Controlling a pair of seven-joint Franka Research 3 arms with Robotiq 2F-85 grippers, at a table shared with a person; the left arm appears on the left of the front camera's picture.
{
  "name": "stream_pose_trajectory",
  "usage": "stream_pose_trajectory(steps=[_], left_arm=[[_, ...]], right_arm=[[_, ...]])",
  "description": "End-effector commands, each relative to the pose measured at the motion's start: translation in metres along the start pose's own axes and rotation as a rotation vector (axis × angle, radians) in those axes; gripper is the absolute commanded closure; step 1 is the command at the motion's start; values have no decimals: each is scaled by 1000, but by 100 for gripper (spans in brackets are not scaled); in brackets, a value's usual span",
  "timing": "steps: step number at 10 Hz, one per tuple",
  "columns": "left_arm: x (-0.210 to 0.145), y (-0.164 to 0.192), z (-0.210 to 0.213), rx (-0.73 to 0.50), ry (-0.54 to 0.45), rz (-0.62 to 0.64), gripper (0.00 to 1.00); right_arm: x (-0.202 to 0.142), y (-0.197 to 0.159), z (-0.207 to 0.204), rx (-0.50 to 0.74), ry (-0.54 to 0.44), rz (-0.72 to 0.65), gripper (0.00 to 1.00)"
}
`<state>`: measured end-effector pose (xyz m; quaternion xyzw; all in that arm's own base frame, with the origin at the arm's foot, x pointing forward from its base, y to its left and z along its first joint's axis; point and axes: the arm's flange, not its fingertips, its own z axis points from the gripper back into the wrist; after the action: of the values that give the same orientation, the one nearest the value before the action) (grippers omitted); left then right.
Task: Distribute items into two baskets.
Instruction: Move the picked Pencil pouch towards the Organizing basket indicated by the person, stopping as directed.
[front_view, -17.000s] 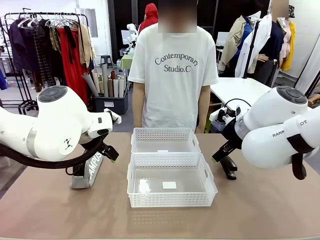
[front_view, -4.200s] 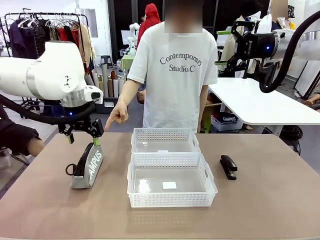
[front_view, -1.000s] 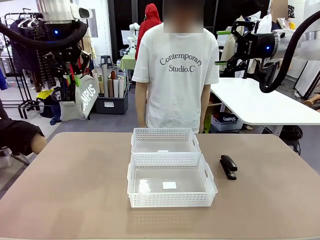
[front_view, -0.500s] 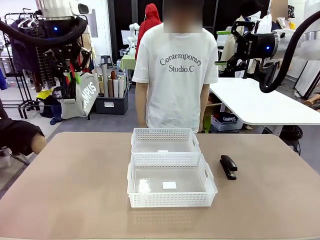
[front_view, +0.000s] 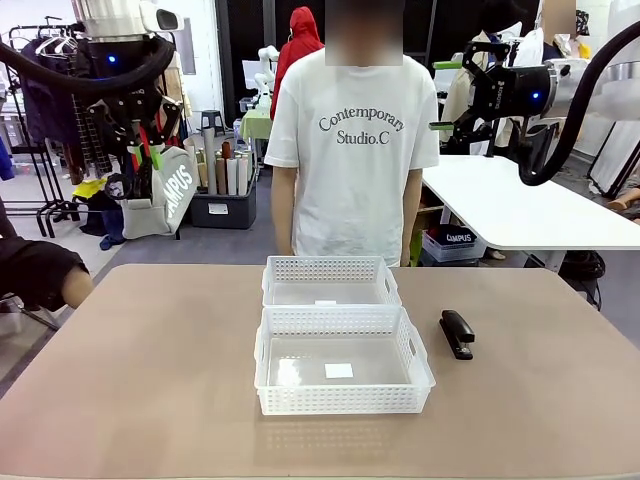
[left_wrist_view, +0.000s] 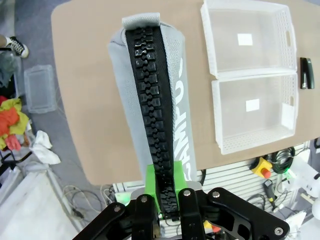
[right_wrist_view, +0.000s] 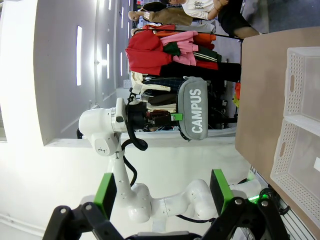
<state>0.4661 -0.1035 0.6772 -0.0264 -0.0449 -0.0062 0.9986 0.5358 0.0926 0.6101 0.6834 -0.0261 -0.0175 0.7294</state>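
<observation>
High above the table's near left part, my left gripper (front_view: 146, 158) is shut on the grey "CAMPUS" pouch (front_view: 163, 198), which hangs below it. In the left wrist view the pouch (left_wrist_view: 150, 90) runs up from my gripper (left_wrist_view: 162, 186), its black zipper facing the camera. The black stapler (front_view: 457, 333) lies on the table to the right of the two white baskets, the near basket (front_view: 340, 398) and the far basket (front_view: 330, 267), touching end to end. My right gripper (front_view: 446, 96) is raised at the upper right, open and holding nothing, and its green pads (right_wrist_view: 105, 192) stand wide apart.
A person in a white T-shirt (front_view: 350, 150) stands at the far edge behind the baskets, arms down. A seated person's knee in dark shorts shows at the left edge. Bare brown table (front_view: 150, 400) lies left and in front of the baskets.
My left gripper has lifted the pouch off the table to high at the upper left; it now holds still. My right arm rose away from the stapler earlier and holds still.
</observation>
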Motion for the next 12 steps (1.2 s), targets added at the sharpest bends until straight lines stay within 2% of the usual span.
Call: stream_pose_trajectory(steps=[1,12], left_arm=[[-1,2,2,2,-9,7,100],[-1,2,2,2,-9,7,100]], right_arm=[[0,1,0,1,-3,2,0],[0,1,0,1,-3,2,0]])
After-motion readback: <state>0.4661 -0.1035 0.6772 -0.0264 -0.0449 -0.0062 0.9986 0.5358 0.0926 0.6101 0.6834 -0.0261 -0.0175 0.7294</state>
